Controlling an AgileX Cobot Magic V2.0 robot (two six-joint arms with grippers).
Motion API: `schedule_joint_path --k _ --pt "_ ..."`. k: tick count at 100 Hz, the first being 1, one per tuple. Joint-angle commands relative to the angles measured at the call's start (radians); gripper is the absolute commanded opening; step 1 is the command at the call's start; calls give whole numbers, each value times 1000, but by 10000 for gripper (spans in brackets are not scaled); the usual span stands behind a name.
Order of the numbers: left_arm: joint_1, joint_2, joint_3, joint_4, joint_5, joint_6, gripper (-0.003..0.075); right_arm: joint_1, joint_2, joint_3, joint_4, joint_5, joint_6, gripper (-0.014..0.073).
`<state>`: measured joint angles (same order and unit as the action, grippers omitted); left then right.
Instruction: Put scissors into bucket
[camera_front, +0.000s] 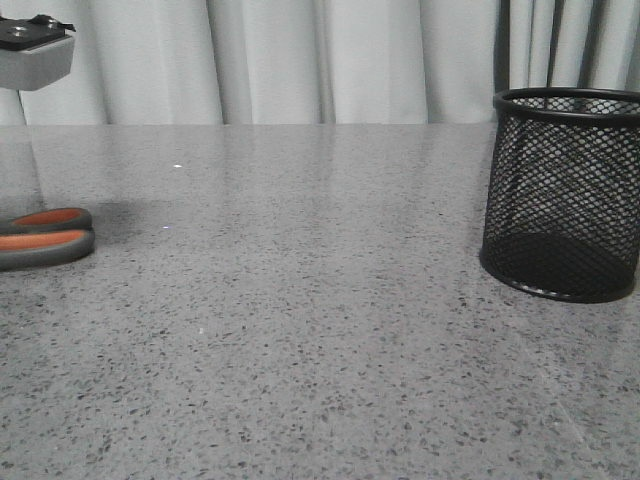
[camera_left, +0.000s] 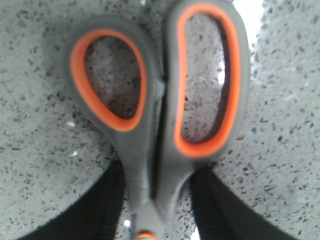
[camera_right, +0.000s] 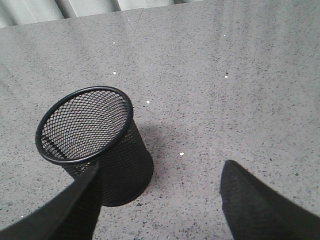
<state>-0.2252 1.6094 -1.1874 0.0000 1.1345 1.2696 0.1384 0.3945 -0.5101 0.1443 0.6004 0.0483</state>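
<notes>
left gripper (camera_left: 155, 200): fingers spread, low over table | right gripper (camera_right: 160, 200): fingers wide apart, raised

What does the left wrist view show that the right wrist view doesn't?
Only the left wrist view shows the scissors, lying on the table with the left hand straddling the neck below the orange-lined loops, fingers apart. Only the right wrist view shows the bucket, upright and empty, with the right hand open above and beside it. Both share the grey speckled table.
</notes>
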Motion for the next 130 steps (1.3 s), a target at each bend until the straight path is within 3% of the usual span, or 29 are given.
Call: schedule_joint_path --k 1,17,30,43,55,82,97,113,130 --pt "1 -9 -12 -45 -57 -13 131 3 15 -33 34 -60 -10 451" --pt "1 -64 -12 -92 -63 -31 59 5 15 -33 191 -60 -78 451" --pt "-29 -166 -12 -133 -103 -31 59 5 15 -33 590 -40 -361 451" --pt "-127 -285 -12 -148 -160 -34 59 5 47 -33 1007 20 -656 451" --pt "-255 -386 -12 -148 -237 -34 59 5 122 -39 1220 81 -824 454" --pt "-542 -466 -12 -157 -393 -50 59 5 368 -189 1243 282 -855 454" --pt "-635 -464 -12 -157 -441 -56 61 27 468 -277 1241 331 -855 454" --pt "-649 -462 -12 -157 -483 -56 61 150 544 -309 1238 267 -855 454" --pt "-649 -462 -12 -159 -481 -56 61 325 603 -313 1238 40 -855 454"
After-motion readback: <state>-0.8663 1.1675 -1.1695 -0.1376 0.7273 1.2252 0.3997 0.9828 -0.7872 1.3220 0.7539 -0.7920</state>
